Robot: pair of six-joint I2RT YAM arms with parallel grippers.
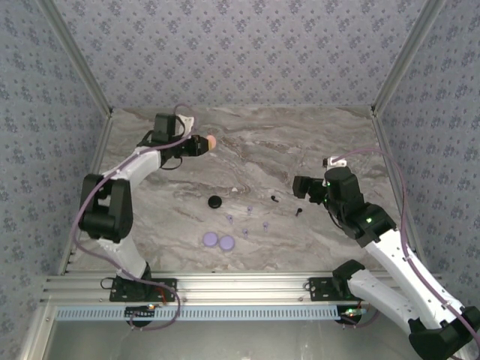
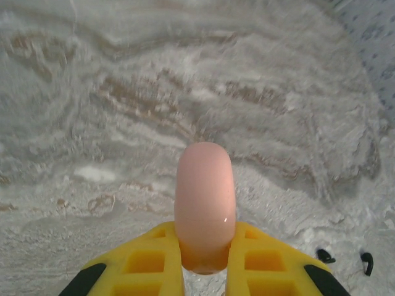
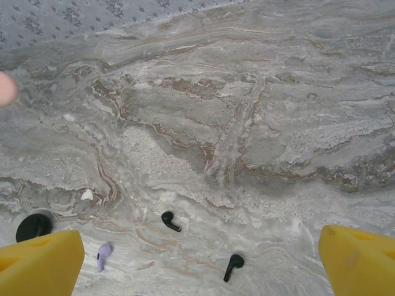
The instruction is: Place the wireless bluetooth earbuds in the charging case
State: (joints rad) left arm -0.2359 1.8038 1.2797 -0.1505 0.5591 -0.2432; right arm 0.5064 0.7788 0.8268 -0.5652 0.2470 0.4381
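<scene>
Left pincer (image 1: 201,142) is clenched on a pale pink case (image 1: 211,141) a little left of the middle of the bench (image 1: 337,135). In the left wrist view its yellow fingers (image 2: 148,262) squeeze the case from both sides, and the case's rounded end sticks out past the tips. Right pincer (image 1: 298,187) sits right of centre, released, jaws spread wide with nothing between them. In the right wrist view its two yellow fingertips (image 3: 37,265) stand at the bottom corners, with earbuds on the bench below visible between them. All the earbuds I can see lie loose on the bench, none in a case. Two black earbuds (image 1: 274,199) are just ahead of the right pincer, near each other but apart. A few lavender earbuds (image 1: 247,209) are scattered mid-bench, further left. A black disc (image 1: 215,202) lies flat left of the lavender earbuds, well apart from the pink case. Two lavender discs (image 1: 210,239) lie side by side nearer the arm bases; I cannot tell if they touch. In the right wrist view one lavender earbud lies just beside the left fingertip, and the black disc is partly hidden behind it. A tiny pale bit (image 1: 235,189) lies past the black disc, too small to identify.
</scene>
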